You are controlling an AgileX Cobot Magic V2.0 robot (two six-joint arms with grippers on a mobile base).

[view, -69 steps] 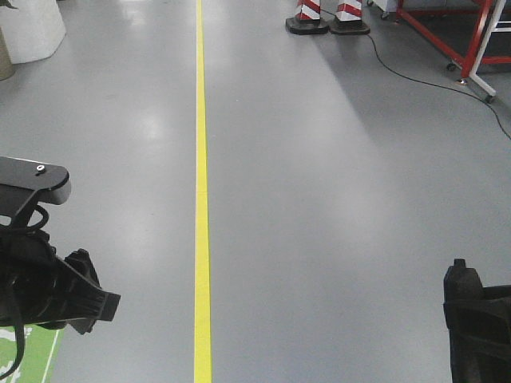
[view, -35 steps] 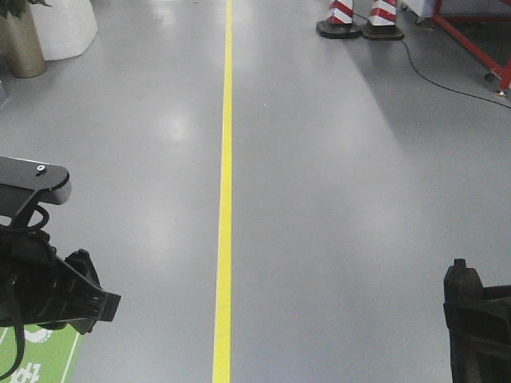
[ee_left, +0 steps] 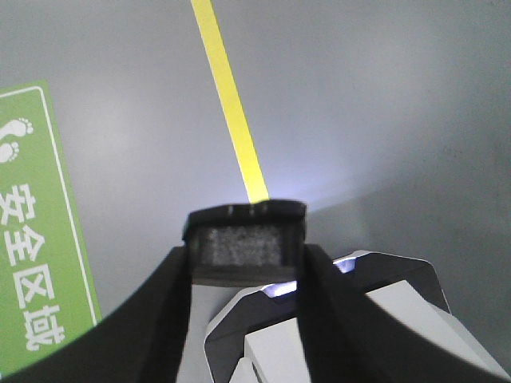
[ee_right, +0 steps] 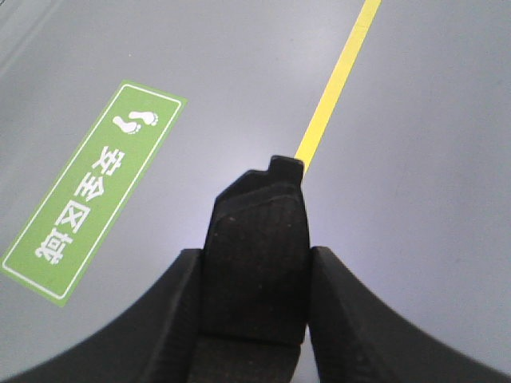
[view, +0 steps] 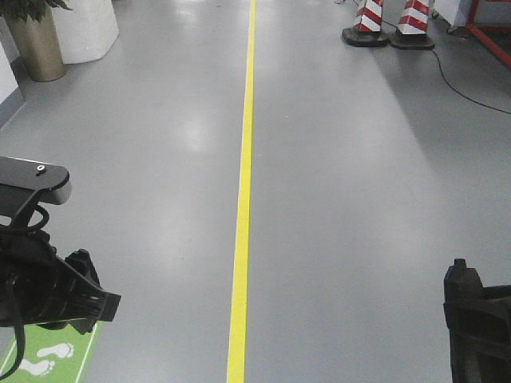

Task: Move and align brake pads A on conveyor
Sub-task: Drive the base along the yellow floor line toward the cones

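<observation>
Now, floor (view: 335, 199): grey, glossy.
Line (view: 242, 207): yellow, running up the frame's middle.
Sign (view: 48, 359): green, lower left.
Cones (view: 389, 20): upper right.
Left pincer (ee_left: 246, 243): closed, holding nothing.
Right pincer (ee_right: 255, 263): closed, holding nothing.
Pads, conveyor: in no view.

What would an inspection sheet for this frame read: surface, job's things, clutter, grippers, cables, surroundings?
Surface: grey floor with a yellow line running away from the robot; no worktable in view.
Job's things: nothing seen; no brake pads or conveyor in any view.
Clutter: nothing seen on the floor ahead.
Grippers: left gripper and right gripper both shut, holding nothing.
Cables: one black cable trails across the floor at far right.
Surroundings: two red-and-white cones, a gold planter, a green footprint floor sign, red frame at top right.
</observation>
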